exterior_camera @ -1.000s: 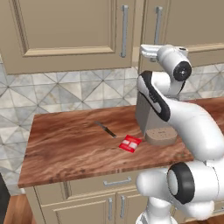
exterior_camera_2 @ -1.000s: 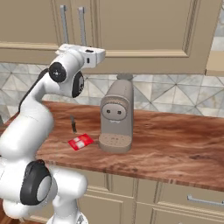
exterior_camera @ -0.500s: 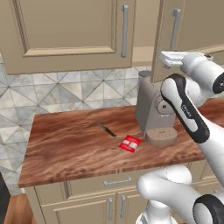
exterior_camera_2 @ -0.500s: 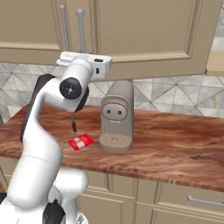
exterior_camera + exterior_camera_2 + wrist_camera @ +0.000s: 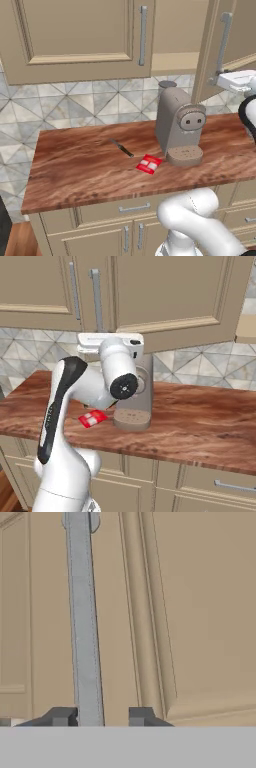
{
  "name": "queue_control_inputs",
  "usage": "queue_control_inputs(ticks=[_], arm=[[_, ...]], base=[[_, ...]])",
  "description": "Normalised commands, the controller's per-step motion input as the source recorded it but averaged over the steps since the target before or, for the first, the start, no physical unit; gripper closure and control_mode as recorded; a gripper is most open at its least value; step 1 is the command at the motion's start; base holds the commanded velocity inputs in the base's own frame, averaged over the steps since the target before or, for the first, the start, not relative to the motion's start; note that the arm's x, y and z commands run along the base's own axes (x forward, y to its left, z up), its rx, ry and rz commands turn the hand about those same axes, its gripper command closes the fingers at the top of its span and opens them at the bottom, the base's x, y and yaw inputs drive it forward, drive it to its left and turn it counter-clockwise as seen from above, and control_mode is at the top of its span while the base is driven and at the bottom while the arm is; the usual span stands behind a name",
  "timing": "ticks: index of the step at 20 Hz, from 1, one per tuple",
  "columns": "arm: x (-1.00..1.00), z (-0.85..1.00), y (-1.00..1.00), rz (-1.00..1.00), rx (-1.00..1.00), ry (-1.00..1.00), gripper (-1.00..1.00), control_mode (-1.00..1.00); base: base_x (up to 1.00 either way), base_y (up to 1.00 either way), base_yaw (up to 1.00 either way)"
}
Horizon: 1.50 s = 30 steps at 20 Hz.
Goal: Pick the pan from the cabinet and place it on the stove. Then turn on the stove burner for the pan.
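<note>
you're early on: the gripper [image 5: 101, 717] has its fingers spread either side of the silver handle [image 5: 84, 622] of the cabinet [image 5: 220, 55] door, which stands partly open, with the pan unseen and everything after it left.

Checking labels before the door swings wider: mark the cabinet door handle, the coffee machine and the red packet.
cabinet door handle [image 5: 84, 632]: hand view, middle of the silver bar.
coffee machine [image 5: 176, 125]: left base view, side of its grey body.
red packet [image 5: 149, 164]: left base view, centre of the packet on the counter.
</note>
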Motion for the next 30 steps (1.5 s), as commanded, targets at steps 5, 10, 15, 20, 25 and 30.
queue_control_inputs(ticks=[5,10,15,20,25,30], arm=[[-0.52,-0.34,-0.41,0.21,0.0,0.0,-1.0,-1.0],[-0.75,-0.07,-0.33,0.13,0.0,-0.13,-1.0,-1.0],[-0.79,0.05,0.5,0.0,-0.03,-0.13,-1.0,-1.0],[-0.18,0.09,1.0,0.0,-0.21,-0.01,-1.0,-1.0],[-0.01,0.02,1.0,-0.09,-0.25,-0.01,-1.0,-1.0],[0.0,0.0,1.0,-0.19,-0.27,0.0,-1.0,-1.0]], base=[[0.0,0.0,0.0],[0.0,0.0,0.0],[0.0,0.0,0.0],[0.0,0.0,0.0],[0.0,0.0,0.0],[0.0,0.0,0.0]])
